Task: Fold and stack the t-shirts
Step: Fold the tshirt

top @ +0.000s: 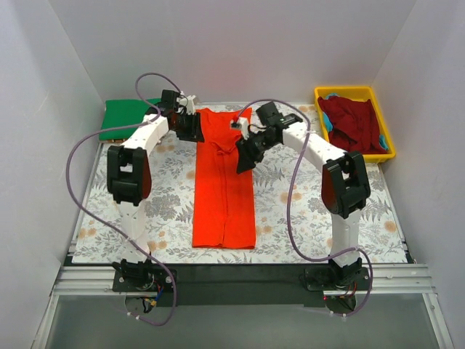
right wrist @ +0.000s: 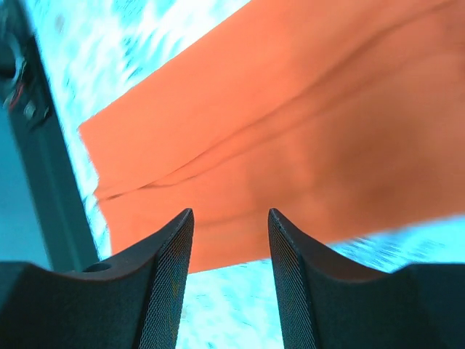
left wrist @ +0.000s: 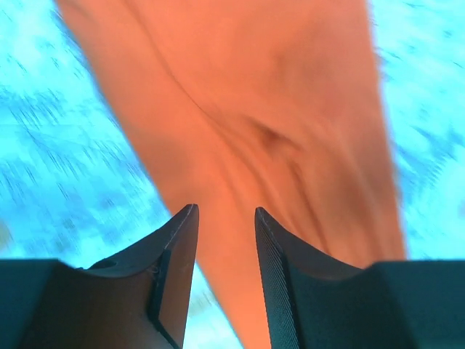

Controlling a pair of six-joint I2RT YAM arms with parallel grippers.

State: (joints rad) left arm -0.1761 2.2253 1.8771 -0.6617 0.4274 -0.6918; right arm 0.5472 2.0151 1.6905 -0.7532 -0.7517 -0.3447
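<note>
The bright orange-red t-shirt point(top: 224, 185) lies folded into a long strip down the middle of the table. My left gripper point(top: 193, 131) is open at the strip's far left corner; in the left wrist view point(left wrist: 225, 211) the orange cloth point(left wrist: 247, 123) lies below the gap between its jaws. My right gripper point(top: 243, 160) is open over the strip's right edge near the far end; in the right wrist view point(right wrist: 230, 212) the cloth edge point(right wrist: 276, 145) is under its tips. The green t-shirt point(top: 127, 116) lies folded at the back left. The dark red t-shirt point(top: 354, 122) lies crumpled in the tray.
The yellow plastic tray point(top: 389, 142) stands at the back right, with a bit of teal cloth point(top: 328, 122) beside the dark red shirt. A floral mat point(top: 305, 218) covers the table. White walls close in the sides and back.
</note>
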